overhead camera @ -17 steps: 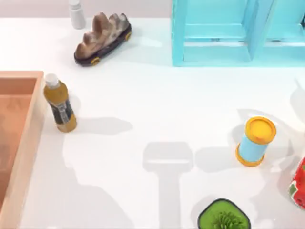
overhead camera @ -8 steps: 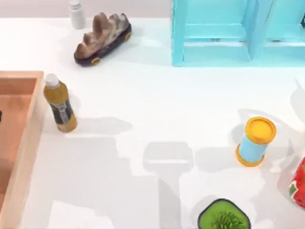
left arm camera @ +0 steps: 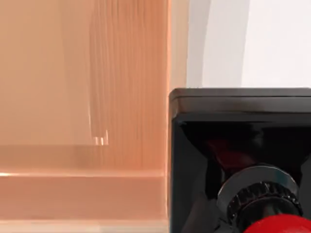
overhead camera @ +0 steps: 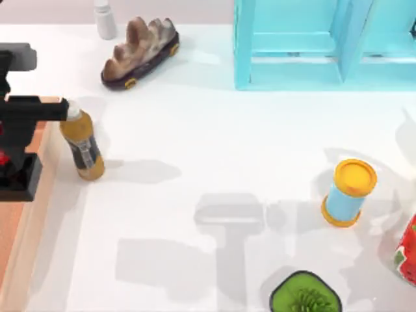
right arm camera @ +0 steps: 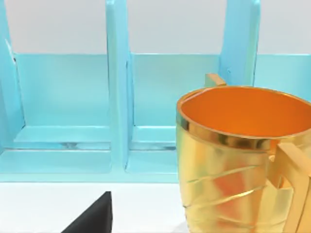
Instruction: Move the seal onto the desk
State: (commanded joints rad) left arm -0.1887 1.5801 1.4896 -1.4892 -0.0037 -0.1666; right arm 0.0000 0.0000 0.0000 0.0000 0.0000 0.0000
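Observation:
The seal, a black square block under a red knob, hangs over the right rim of the orange wooden tray at the table's left edge. My left gripper is above it and shut on the knob. In the left wrist view the seal's black base sits close up, with the tray floor on one side and the white desk beyond the rim. The desk stretches to the right of the tray. A dark part of my right gripper faces the blue shelf.
A tea bottle stands just right of the seal and the left gripper. Farther off are a bread loaf on a dark board, a white bottle, the light blue shelf, a yellow-lidded blue cylinder, a green pot and a gold cup.
My left arm has come into the top view at the left edge, carrying the seal up and rightward over the tray's rim. The shadows on the desk have shifted.

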